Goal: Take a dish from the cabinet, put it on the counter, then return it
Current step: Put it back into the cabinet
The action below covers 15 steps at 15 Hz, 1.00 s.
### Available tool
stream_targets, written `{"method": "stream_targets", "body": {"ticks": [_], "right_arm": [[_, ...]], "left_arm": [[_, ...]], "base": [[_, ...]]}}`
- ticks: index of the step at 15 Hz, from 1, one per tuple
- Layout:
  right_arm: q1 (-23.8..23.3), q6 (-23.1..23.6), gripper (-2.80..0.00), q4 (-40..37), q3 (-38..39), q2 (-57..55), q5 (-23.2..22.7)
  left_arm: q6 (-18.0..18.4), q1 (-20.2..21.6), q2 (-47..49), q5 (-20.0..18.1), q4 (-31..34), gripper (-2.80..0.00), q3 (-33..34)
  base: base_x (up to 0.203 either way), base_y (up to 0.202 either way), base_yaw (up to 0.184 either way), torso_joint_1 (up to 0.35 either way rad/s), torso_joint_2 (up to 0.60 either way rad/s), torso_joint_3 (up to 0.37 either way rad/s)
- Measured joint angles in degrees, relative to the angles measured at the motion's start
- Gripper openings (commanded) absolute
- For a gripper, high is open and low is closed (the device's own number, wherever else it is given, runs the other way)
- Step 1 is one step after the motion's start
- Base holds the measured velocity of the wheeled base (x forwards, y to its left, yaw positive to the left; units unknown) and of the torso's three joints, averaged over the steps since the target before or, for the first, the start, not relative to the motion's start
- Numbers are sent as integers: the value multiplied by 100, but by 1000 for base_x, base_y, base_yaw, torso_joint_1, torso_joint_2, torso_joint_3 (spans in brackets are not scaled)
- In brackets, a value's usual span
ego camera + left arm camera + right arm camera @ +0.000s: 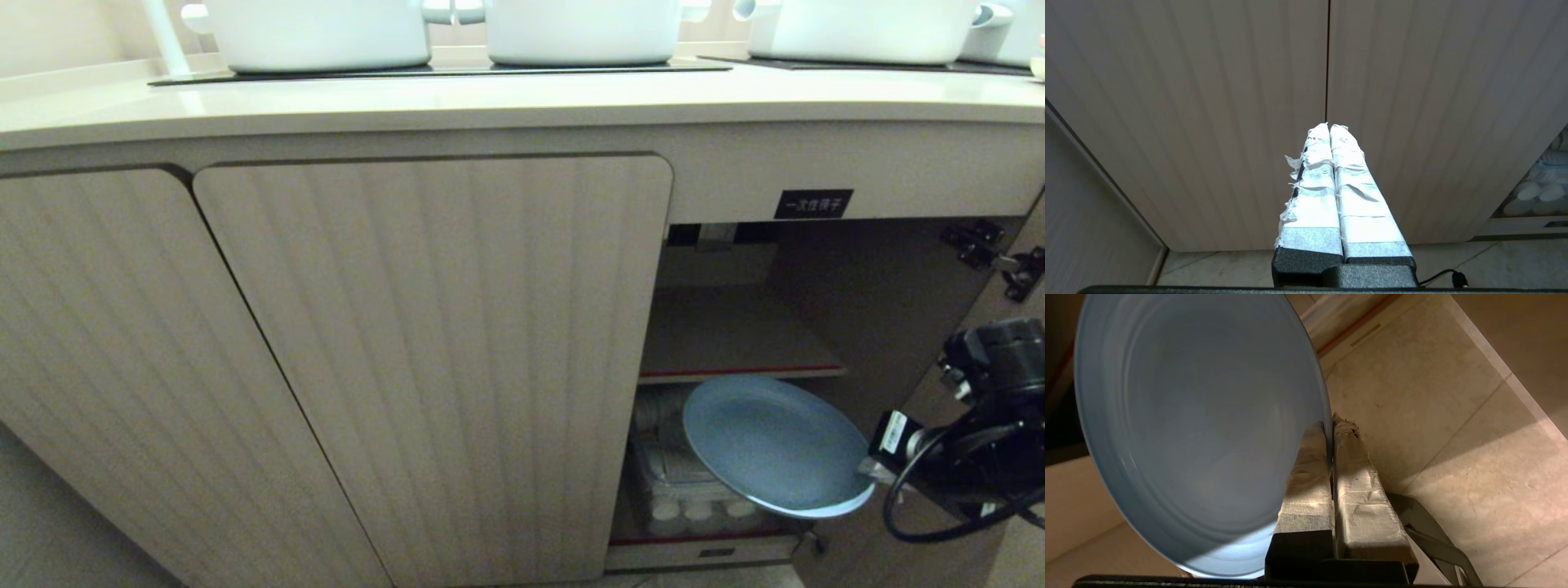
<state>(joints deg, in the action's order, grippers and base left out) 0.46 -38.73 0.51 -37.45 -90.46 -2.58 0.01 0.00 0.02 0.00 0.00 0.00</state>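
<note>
A: In the head view, why does the dish [775, 445] sit at lower right, tipped, in front of the open cabinet [735, 327]?

B: The right claw [869, 472] has it pinched by the rim nearest the arm, so it hangs clear of the shelf [739, 339], above the pale containers [694, 498]. I'd judge it is on its way into the cabinet, below the worktop [490, 102] where the white pots [318, 33] stand along the top of the frame.

A: And the left wrist view?

B: The left claw [1329, 126], centre frame, is closed with nothing between its taped fingers, facing the ribbed doors [1208, 102]: parked.

A: The right wrist view?

B: The taped fingers [1355, 486] at lower centre are clamped tight on the dish's edge, the blue disc filling the left of frame over floor tiles [1453, 437].
</note>
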Motion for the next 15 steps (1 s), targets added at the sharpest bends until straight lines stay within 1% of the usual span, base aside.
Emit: {"method": "stream_targets", "body": {"ticks": [8,11,15], "right_arm": [[-2,-4,-280,9,-847,-699,0],[-2,-22,-280,82,-1002,-906,-2],[2,-205,-280,290,-1171,-1155,-2]], "left_arm": [[-1,0,0,-2,0,-280,0],[-1,0,0,0,0,-280,0],[-1,0,0,0,0,-280,0]], "base": [[0,0,0,0,0,0],[0,0,0,0,0,0],[0,0,0,0,0,0]]}}
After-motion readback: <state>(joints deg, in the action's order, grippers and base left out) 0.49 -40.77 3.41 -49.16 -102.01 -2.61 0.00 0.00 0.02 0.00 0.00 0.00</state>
